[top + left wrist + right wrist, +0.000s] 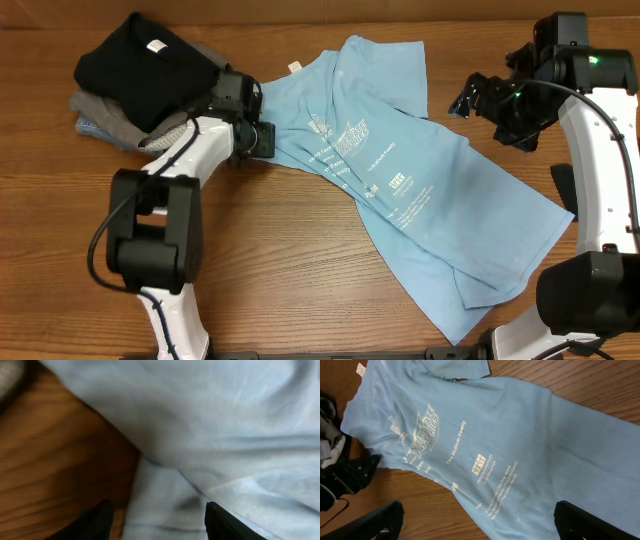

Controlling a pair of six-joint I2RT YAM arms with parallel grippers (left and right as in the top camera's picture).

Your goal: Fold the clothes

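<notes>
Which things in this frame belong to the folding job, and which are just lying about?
Job: blue T-shirt, dark garment atop the grey clothes pile, left gripper, right gripper.
Work surface: wooden table.

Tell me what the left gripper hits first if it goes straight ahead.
Probably the light blue T-shirt; its fabric lies right in front of the left gripper, though depth is unclear.
</notes>
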